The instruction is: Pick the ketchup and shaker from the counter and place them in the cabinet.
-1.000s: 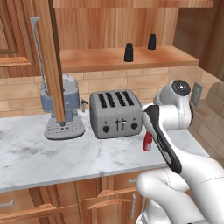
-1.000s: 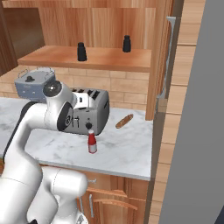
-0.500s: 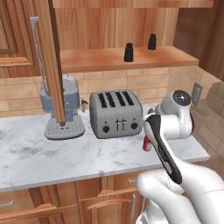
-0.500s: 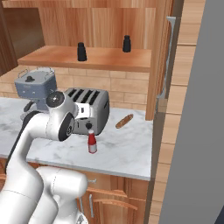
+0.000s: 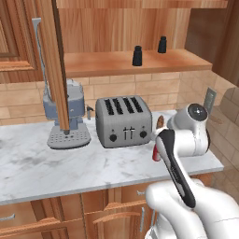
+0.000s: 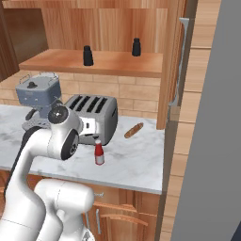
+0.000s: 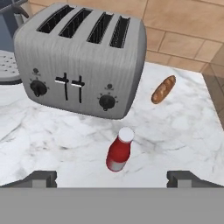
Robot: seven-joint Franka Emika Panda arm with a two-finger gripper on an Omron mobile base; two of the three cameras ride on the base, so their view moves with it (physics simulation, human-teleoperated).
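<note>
The ketchup (image 7: 119, 151), a small red bottle with a pale cap, stands upright on the marble counter in front of the toaster. It also shows as ketchup (image 6: 99, 153), and my forearm half covers the ketchup (image 5: 155, 153) in the left base view. My gripper (image 7: 113, 179) hangs just above and short of it, open, with nothing between the fingers. Two small black shakers (image 5: 137, 55) (image 5: 162, 45) stand on the plank shelf of the cabinet (image 5: 102, 65). From the right they appear as shakers (image 6: 87, 55) (image 6: 136, 47) on the cabinet (image 6: 117, 63).
A silver four-slot toaster (image 7: 83, 59) (image 6: 92, 117) stands right behind the bottle. A tan oval roll (image 7: 163, 89) (image 6: 133, 130) lies to its right. A blue-grey coffee machine (image 5: 67, 116) is at the left. The open cabinet door (image 6: 176, 61) hangs near the counter's right end.
My arm has folded lower and brought the hand down toward the ketchup. The gripper stays open and the bottle has not moved.
</note>
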